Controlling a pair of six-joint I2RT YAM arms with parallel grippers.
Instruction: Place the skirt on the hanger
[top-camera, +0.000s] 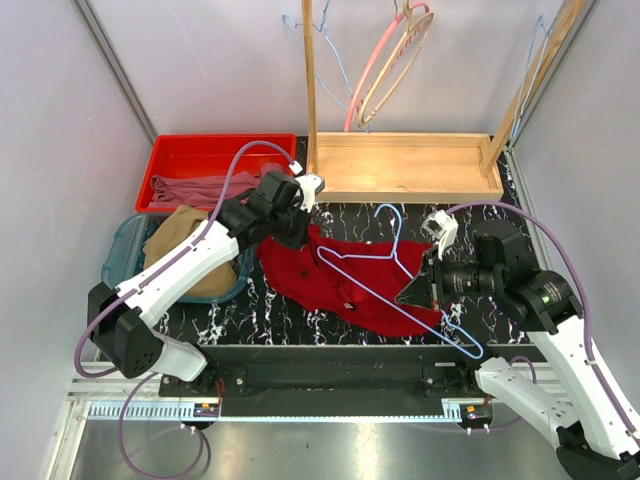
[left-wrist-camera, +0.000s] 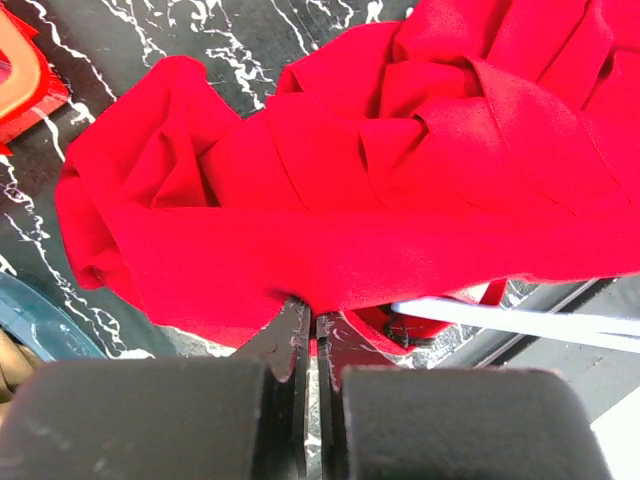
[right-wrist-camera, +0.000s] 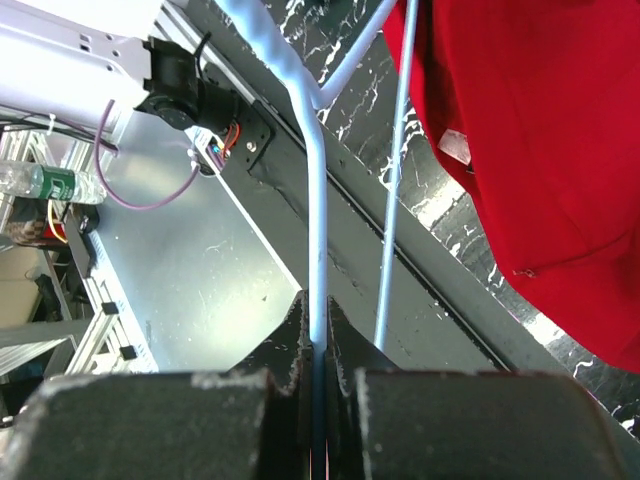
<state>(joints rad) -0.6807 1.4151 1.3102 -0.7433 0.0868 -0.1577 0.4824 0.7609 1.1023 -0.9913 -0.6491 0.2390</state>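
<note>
Two arms over a black marbled surface (top-camera: 250, 300), seen whole only from above. Along the upper edge of that view, a long wooden tray (top-camera: 405, 165); left of it a red bin (top-camera: 200, 150) holding mauve cloth (top-camera: 195, 187). At centre, spread wide and rumpled, a red garment (top-camera: 340, 285).

At the left edge, inside a teal bin (top-camera: 125, 250) and apart from both arms: the tan skirt (top-camera: 175, 232), bunched in a heap. Hidden from the right wrist view.

Across the red garment, hook toward the top of the frame: the light-blue wire hanger (top-camera: 397, 240), lower corner past the near edge of the surface.

From lower left, reaching diagonally up to centre, the left arm, with the left fingers (top-camera: 298, 222) at the garment's upper left edge. Shown only close up: those fingers pressed together, pinching a fold of red cloth, pleats fanned above, hanger wire to the right.

From lower right, elbow bent and wrist level, pointing left: the right arm, with the right fingers (top-camera: 418, 290) at the hanger's right side. Close up: clamped on the blue wire, a second strand just beside, red cloth in the upper right.
</note>
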